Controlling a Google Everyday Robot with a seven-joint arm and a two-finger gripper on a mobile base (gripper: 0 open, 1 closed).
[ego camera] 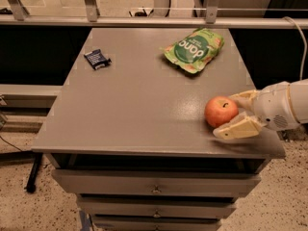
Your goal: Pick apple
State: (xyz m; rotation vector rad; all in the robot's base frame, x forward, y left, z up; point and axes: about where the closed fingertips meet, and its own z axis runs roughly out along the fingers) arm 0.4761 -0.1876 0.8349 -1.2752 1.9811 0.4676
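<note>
The red-orange apple [221, 111] stands on the grey table [139, 105] near its front right corner. My gripper [236, 114] comes in from the right at table height. It is open, with one cream finger [245, 98] behind the apple and the other in front of it [236, 130]. The apple sits between the fingertips, and I cannot tell whether they touch it.
A green snack pouch [194, 49] lies at the back right of the table. A small dark blue packet [97, 59] lies at the back left. A metal rail [144, 20] runs behind the table. Drawers [154, 189] are below the front edge.
</note>
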